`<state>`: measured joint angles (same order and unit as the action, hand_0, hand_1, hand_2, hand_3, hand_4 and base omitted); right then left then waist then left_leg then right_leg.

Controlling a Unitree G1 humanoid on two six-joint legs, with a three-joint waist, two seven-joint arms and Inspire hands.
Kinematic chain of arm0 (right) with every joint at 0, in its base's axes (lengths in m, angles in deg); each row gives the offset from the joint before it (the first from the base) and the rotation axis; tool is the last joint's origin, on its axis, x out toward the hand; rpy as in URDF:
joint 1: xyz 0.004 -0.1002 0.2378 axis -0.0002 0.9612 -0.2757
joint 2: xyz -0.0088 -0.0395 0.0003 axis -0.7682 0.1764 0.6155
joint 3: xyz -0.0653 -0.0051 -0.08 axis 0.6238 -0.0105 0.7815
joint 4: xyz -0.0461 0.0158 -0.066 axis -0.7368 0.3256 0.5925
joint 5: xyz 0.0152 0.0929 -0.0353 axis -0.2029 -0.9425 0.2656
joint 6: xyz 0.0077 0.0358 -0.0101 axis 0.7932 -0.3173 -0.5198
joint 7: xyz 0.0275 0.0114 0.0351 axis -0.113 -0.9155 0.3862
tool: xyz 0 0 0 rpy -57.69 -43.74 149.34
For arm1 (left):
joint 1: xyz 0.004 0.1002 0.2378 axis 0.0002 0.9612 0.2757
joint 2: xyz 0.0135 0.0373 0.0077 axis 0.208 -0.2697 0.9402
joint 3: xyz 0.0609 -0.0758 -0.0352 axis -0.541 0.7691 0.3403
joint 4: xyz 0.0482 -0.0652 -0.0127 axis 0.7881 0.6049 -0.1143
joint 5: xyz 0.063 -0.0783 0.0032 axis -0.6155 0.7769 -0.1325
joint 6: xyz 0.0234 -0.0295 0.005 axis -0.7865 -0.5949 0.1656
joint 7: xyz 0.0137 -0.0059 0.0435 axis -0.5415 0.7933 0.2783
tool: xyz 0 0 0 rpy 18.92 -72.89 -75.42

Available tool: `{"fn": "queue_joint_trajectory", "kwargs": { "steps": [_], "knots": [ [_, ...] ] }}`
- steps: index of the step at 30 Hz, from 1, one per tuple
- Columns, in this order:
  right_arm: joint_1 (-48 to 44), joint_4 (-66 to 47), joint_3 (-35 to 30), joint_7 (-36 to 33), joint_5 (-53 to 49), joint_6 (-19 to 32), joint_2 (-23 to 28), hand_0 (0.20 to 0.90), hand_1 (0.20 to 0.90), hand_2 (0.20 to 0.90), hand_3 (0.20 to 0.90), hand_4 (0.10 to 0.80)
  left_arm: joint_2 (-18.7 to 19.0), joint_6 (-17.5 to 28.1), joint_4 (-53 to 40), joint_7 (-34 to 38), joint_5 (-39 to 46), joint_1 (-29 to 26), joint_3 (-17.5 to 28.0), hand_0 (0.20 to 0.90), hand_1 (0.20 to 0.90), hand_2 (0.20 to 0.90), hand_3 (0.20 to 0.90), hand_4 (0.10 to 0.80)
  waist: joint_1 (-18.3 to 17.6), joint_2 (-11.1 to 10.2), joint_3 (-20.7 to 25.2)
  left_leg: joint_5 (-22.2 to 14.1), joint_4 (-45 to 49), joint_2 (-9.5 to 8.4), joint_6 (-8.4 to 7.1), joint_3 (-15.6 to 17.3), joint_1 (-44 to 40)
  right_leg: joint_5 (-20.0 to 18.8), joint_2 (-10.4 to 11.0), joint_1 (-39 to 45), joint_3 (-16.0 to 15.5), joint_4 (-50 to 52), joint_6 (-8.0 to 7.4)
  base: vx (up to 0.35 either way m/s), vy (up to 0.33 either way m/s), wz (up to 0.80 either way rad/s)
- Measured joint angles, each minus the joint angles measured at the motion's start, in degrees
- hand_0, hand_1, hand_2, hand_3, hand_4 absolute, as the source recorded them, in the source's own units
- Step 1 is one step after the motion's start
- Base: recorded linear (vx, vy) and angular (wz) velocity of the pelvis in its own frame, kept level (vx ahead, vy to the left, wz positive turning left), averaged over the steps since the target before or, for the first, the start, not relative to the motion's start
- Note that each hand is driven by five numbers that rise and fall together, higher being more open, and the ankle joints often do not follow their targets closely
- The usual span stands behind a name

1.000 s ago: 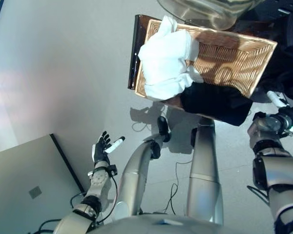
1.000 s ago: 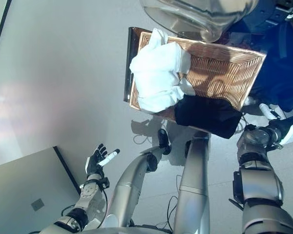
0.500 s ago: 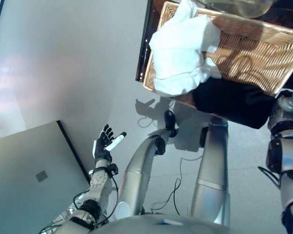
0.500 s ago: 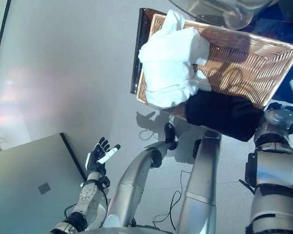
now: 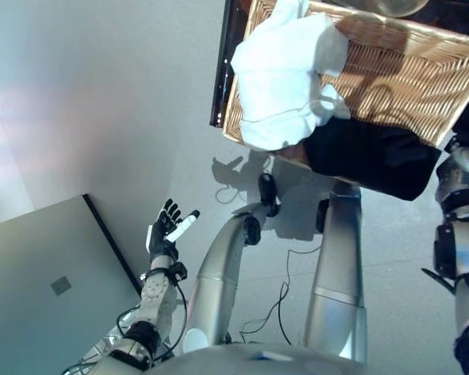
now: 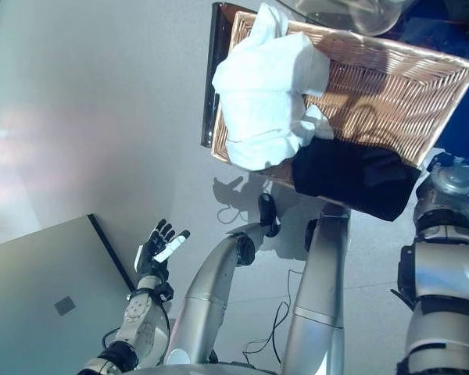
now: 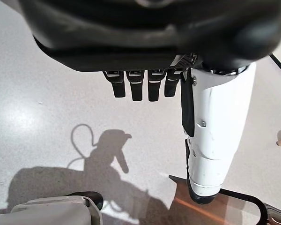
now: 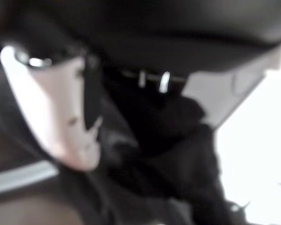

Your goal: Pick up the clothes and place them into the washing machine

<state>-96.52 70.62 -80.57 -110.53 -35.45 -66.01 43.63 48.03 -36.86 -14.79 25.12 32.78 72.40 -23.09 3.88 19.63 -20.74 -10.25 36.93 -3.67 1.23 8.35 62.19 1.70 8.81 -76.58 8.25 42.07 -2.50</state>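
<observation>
White clothes (image 5: 285, 74) are heaped in the left part of a wicker basket (image 5: 406, 66), touching its rim. Black clothes (image 5: 367, 156) are draped over the basket's near edge, just beside the white heap. The left hand (image 5: 166, 232) is held over the grey floor (image 5: 102, 109), well apart from the basket, fingers straight and released, holding nothing. The right hand (image 8: 75, 112) is beside the black clothes at the basket's right edge, seen only as a blur against dark fabric; its finger state cannot be told.

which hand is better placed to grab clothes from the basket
Right, probably. The right robot hand is beside the black garment at the wicker basket. The left robot hand hangs open over bare floor, far from it.
</observation>
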Motion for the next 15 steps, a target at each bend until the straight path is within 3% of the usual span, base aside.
{"fn": "queue_joint_trajectory", "kwargs": {
  "steps": [10, 15],
  "knots": [
    [-0.4, -0.3, -0.1, 0.1, -0.1, 0.4, 0.0, 0.2, 0.2, 0.2, 0.2, 0.3, 0.1, 0.0, -1.1, -0.8, 0.1, 0.2, 0.0, 0.9, 0.9, 0.9, 0.9, 0.8, -0.1, -0.4, 0.2, -0.1, 0.2, -0.02, 0.13, 0.1, 0.1, -0.2, 0.0, 0.0, 0.1, 0.0, -0.32, 0.004, -0.001, -0.01],
    [-0.2, -2.2, -2.5, 2.2, -6.0, 2.6, -0.6, 0.2, 0.2, 0.2, 0.2, 0.3, 0.1, -0.1, -2.2, -0.8, 0.1, 0.5, 0.0, 0.9, 0.9, 0.9, 0.9, 0.8, -0.2, -0.4, 0.2, -0.1, 0.2, -0.04, 0.26, 0.1, 0.0, -0.4, -0.1, 0.1, 0.3, -0.2, -0.67, 0.029, 0.006, -0.08]
  ]
}}
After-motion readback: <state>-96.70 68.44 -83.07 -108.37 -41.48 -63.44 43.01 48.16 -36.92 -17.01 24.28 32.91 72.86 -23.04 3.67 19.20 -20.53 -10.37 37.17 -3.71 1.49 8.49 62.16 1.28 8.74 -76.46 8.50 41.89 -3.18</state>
